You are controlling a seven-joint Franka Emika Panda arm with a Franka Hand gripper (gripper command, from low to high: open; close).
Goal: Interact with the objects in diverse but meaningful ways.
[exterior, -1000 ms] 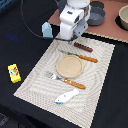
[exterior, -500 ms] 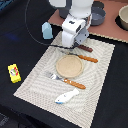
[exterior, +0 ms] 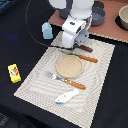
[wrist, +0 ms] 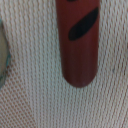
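Your gripper [exterior: 74, 44] sits low over the placemat [exterior: 100, 75]; it's open, not clenched, fingers mostly hidden. Brown sausage [wrist: 76, 42] lies flat on the mat right under it, close-up in wrist cam, most of it poking out [exterior: 87, 49] beside the gripper.

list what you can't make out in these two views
- Gripper: exterior view, the arm's white body covers the fingertips; only one appears in the wrist view, at the left edge. It is open, though.
- Brown sausage: wrist view, cut off by the frame edge; exterior view, left end behind the gripper.
- Yellow packet: exterior view, print too blurred to read.
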